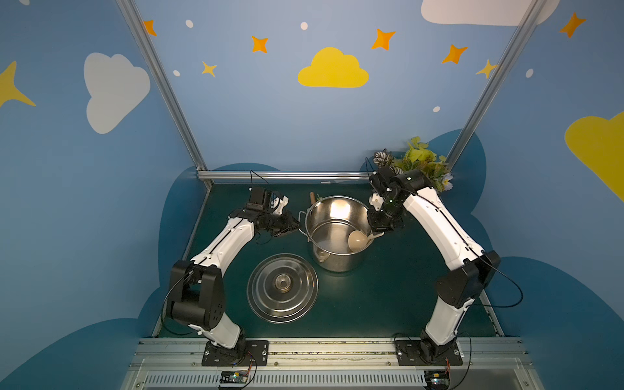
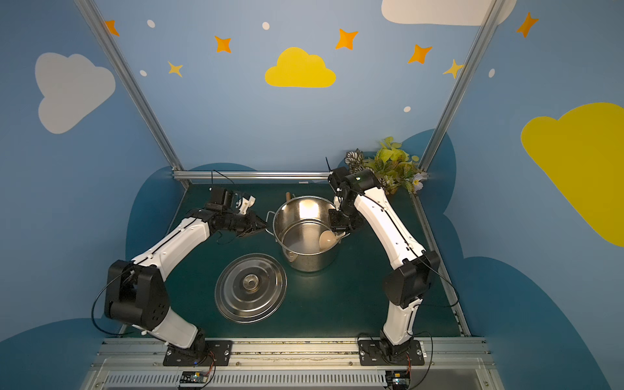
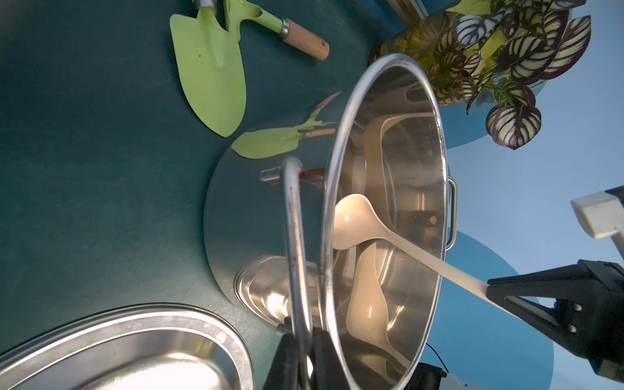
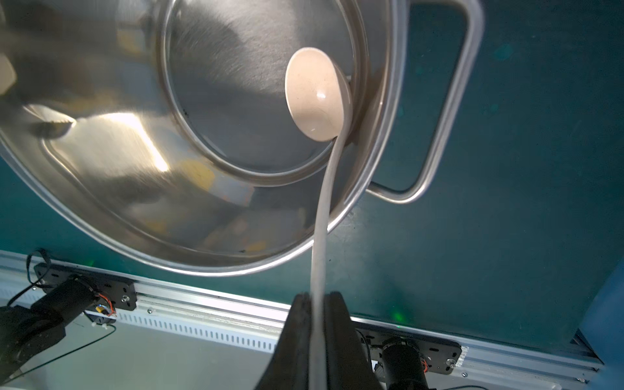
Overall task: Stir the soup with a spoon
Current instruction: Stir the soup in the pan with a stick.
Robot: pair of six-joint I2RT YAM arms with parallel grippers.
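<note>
Green tabletop [image 1: 388, 304]: right gripper [image 4: 316, 300] fingers pinch spoon [image 4: 317, 98] handle, bowl beyond fingertips inside pot [image 1: 337, 263]. Left gripper [image 3: 304, 334] fingers clamp pot handle [image 3: 293, 236]. Lid [image 1: 282, 288] lies apart.

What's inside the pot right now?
The spoon, its bowl low near the pot wall, handle rising over the rim into the right gripper, jaws shut on it. The steel floor shows; liquid there I cannot confirm. The patch under the spoon's bowl is covered.
</note>
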